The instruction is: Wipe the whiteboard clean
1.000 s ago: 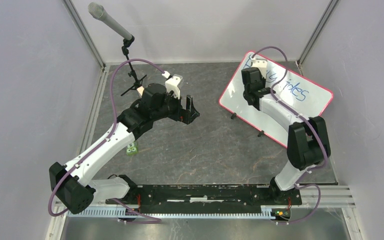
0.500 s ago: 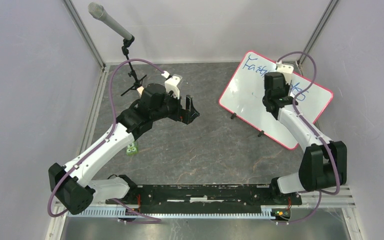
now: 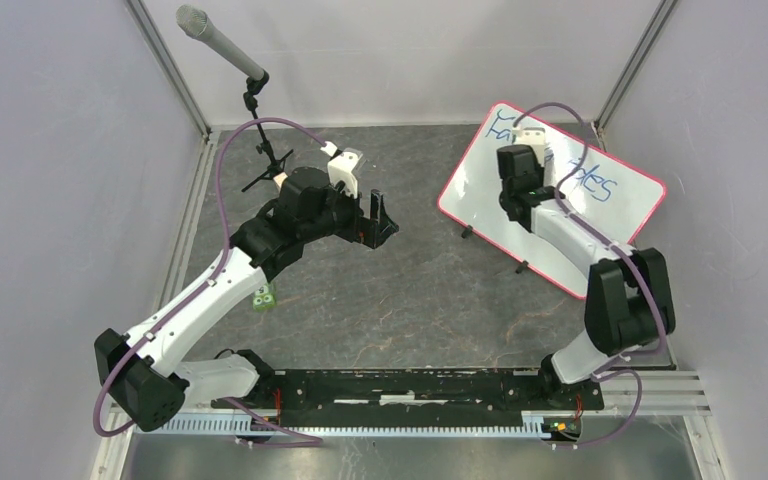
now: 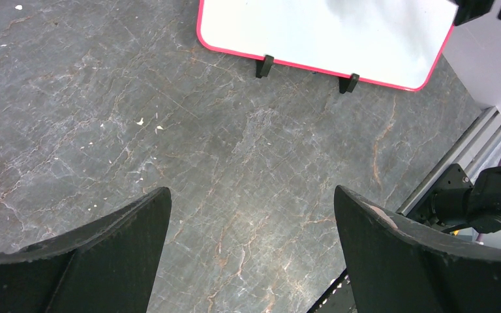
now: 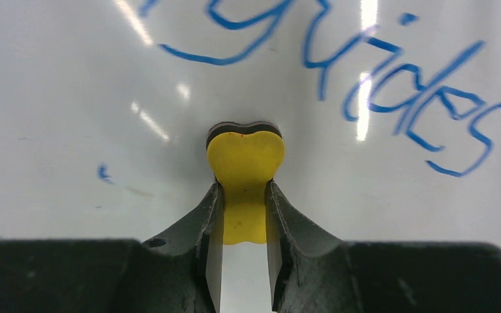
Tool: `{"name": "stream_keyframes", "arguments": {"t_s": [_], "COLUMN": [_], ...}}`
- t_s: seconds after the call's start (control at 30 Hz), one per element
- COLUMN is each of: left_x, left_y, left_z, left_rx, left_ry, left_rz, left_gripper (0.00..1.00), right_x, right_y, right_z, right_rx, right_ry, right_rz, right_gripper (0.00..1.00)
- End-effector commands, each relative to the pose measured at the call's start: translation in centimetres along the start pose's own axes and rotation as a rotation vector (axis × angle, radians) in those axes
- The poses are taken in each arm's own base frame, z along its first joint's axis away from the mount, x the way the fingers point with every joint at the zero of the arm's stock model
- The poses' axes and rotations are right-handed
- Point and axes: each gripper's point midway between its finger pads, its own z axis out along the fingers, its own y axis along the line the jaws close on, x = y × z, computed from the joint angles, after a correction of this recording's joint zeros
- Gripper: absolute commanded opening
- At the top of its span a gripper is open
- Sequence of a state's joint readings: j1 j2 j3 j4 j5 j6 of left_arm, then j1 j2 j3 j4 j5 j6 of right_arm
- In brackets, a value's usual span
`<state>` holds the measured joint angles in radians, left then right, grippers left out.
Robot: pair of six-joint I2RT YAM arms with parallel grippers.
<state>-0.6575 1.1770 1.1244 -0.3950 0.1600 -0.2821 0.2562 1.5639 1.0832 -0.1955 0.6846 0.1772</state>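
Note:
The whiteboard (image 3: pixel 475 200), white with a pink-red frame and blue handwriting, lies tilted at the back right. It fills the right wrist view (image 5: pixel 72 98), where the word "guides" shows ahead of the fingers. My right gripper (image 3: pixel 516 190) is over the board's upper middle. It is shut on a yellow eraser (image 5: pixel 246 163), whose dark underside lies against the board. My left gripper (image 3: pixel 375 215) is open and empty above the table's middle, apart from the board. In the left wrist view the left gripper (image 4: pixel 251 195) frames bare table, with the board's lower edge (image 4: pixel 326 32) at the top.
A microphone (image 3: pixel 218 42) on a black stand rises at the back left. A small green object (image 3: pixel 264 297) lies on the dark marbled table beside the left arm. Grey walls close in the sides and back. The board's black feet (image 4: pixel 263 66) rest on the table.
My right gripper swept right across the board with the eraser, then came back left to the upper middle. The left arm has barely moved.

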Motion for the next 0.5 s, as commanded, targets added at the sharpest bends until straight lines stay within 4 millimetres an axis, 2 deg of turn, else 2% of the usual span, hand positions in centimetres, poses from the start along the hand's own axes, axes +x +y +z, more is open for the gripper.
{"name": "stream_keyframes", "arguments": {"t_s": [0.0, 0.17, 0.27, 0.37, 0.47], "left_x": [-1.4, -1.4, -1.4, -1.5, -1.5], "left_y": [-0.1, 0.0, 0.0, 0.1, 0.2], "left_z": [-0.7, -0.7, -0.7, -0.7, -0.7], "left_rx": [0.003, -0.003, -0.005, -0.009, -0.012], "left_ry": [-0.055, -0.055, -0.055, -0.057, -0.058], "left_rz": [0.031, 0.034, 0.035, 0.038, 0.037], "left_gripper": [1.00, 1.00, 1.00, 1.00, 1.00], "right_x": [-2.2, -2.1, -2.1, -2.6, -3.1], "right_y": [5.0, 9.8, 11.8, 11.7, 10.1], "right_z": [-0.3, -0.5, -0.6, -0.5, -0.8], "right_rx": [-0.087, -0.171, -0.213, -0.196, -0.137], "right_ry": [-0.052, -0.045, -0.037, -0.039, -0.058], "right_rz": [-0.006, -0.023, -0.028, -0.030, -0.043], "right_gripper": [0.23, 0.22, 0.23, 0.22, 0.23]}}
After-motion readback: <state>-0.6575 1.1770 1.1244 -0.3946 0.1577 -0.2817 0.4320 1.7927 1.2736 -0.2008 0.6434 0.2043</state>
